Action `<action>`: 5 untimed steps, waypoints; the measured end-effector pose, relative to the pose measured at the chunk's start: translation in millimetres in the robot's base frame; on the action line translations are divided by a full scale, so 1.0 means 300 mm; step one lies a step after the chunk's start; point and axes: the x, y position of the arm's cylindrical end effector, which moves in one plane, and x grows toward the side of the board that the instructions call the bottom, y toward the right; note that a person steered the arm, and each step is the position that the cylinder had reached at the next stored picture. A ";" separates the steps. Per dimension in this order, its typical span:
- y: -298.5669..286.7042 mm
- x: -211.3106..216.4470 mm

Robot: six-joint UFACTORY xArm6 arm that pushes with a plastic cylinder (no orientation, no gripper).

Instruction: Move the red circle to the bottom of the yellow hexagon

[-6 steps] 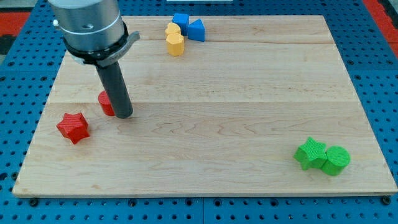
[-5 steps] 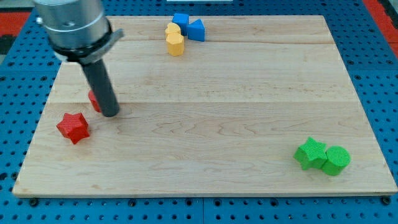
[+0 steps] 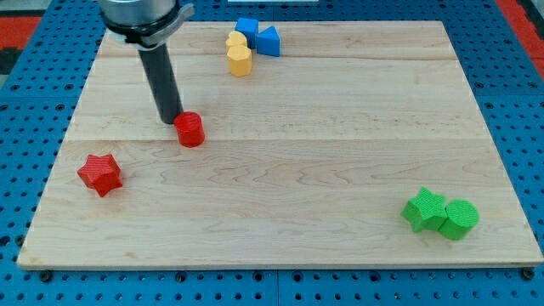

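The red circle (image 3: 190, 130) lies on the wooden board (image 3: 280, 195), left of centre. My tip (image 3: 171, 118) stands just to its upper left, very close to it or touching it. The yellow hexagon (image 3: 240, 60) sits near the view's top, with a second yellow block (image 3: 235, 40) right behind it. The red circle is well below and to the left of the hexagon.
Two blue blocks (image 3: 247, 28) (image 3: 269, 41) sit beside the yellow ones at the view's top. A red star (image 3: 100, 173) lies at the left. A green star (image 3: 424, 209) and a green circle (image 3: 460, 219) lie at the bottom right.
The rod swung left, then moved up and right to the red circle's upper left. The red circle now sits further right and fully visible.
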 end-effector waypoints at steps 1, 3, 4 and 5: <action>-0.035 0.112; 0.197 -0.001; 0.295 -0.065; 0.322 0.004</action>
